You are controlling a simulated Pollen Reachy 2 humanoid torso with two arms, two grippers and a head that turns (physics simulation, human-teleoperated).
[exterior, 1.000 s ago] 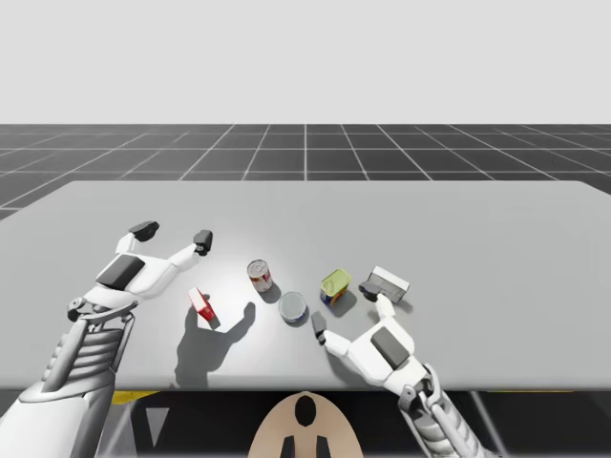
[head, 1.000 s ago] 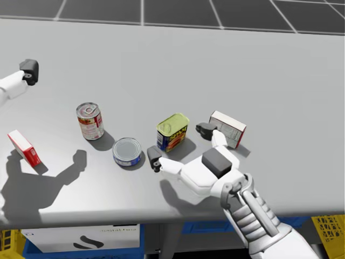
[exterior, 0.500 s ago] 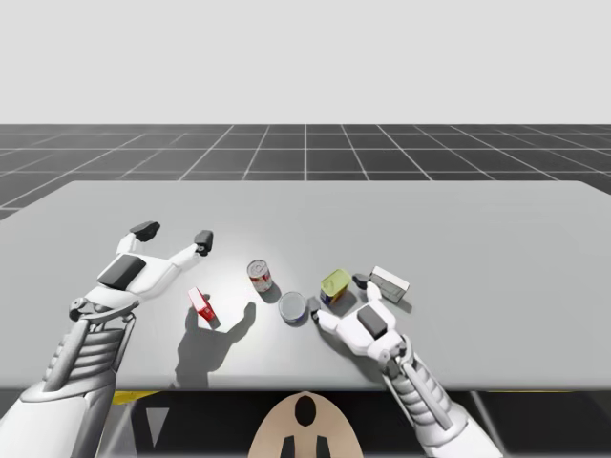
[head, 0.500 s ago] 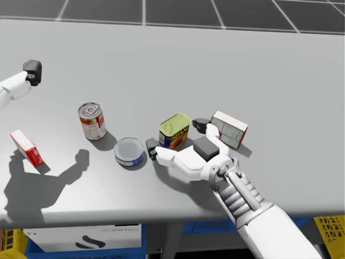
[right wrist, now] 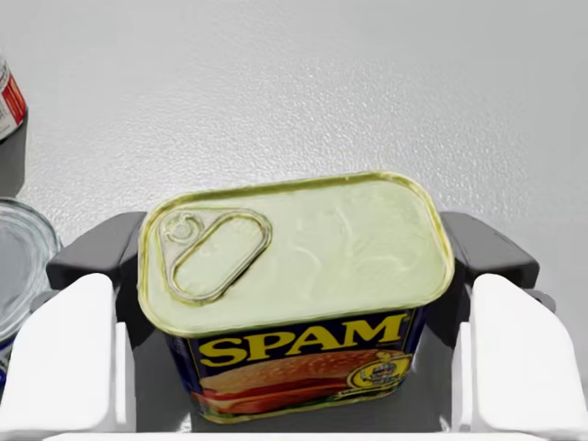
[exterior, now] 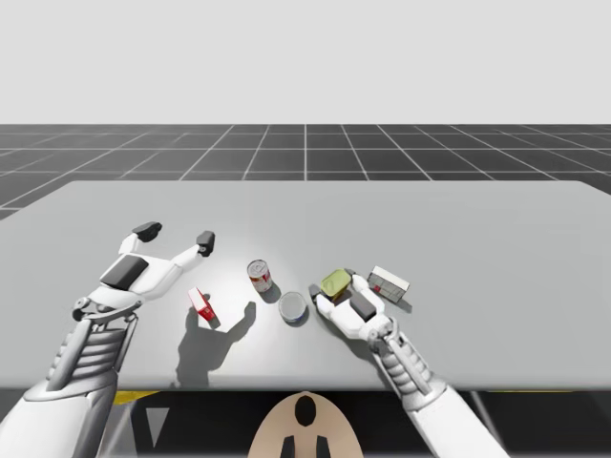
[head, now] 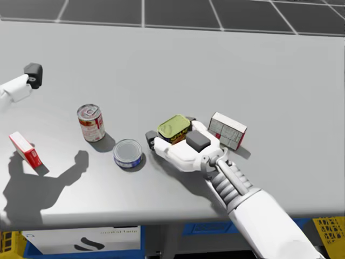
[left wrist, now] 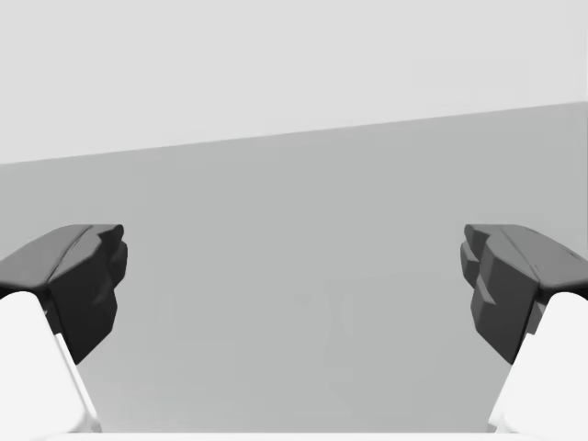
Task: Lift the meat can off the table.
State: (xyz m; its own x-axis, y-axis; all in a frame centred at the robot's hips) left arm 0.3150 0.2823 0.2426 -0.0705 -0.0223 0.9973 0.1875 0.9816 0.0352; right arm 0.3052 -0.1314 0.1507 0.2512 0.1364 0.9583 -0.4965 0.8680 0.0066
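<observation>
Right hand [head: 171, 132] clamped on the meat can [right wrist: 294, 257] from both sides; it is best lifted straight up, grip firm, without tilt.

Meat can [right wrist: 294, 266]: metal; pale-gold lid smooth, soft satin sheen, pressed pull ring; sides glossy printed wrap.
Table [right wrist: 276, 83]: matt grey, fine grain.
Right gripper [head: 171, 130]: smooth white plastic shells, dark matt pads [right wrist: 92, 257].
Left gripper [left wrist: 294, 271]: same white shells, dark matt pads [left wrist: 87, 276].
Low round can [head: 128, 152]: shiny metal lid.
Tall can [head: 90, 122]: metal top, glossy label.
Red box [head: 24, 150], white box [head: 229, 129]: matt, card-like.
</observation>
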